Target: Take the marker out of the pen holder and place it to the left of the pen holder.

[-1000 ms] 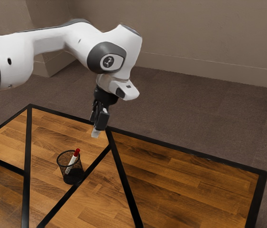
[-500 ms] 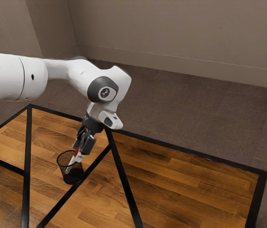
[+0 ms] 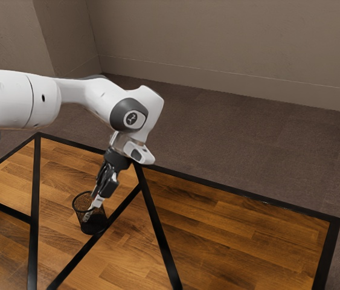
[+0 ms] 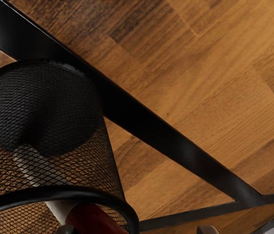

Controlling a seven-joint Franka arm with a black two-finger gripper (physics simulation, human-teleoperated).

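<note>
The pincer (image 3: 98,200) is left of centre in the exterior view, a little below mid-height, pointing down at a tilt over the mouth of the pen holder (image 3: 96,224). Its fingers stand wide apart, with the red cap of the marker (image 4: 59,210) in the space between their tips. In the wrist view the cap is right by one fingertip (image 4: 64,229), while a clear gap separates it from the other, so the marker is not gripped.

The marker is inside the pen holder, leaning, with its pale end down in the mesh and its red cap up at the rim. In the exterior view its pale body shows faintly through the mesh, just below the pincer's tips.

The pen holder stands upright on the wooden table (image 3: 248,214), in the lower left of the exterior view, just beside a black diagonal strip (image 3: 123,206). The white arm (image 3: 79,90) comes in from the exterior view's left. Dark carpet (image 3: 230,133) lies beyond the table, and a plain wall (image 3: 218,39) fills the top.
</note>
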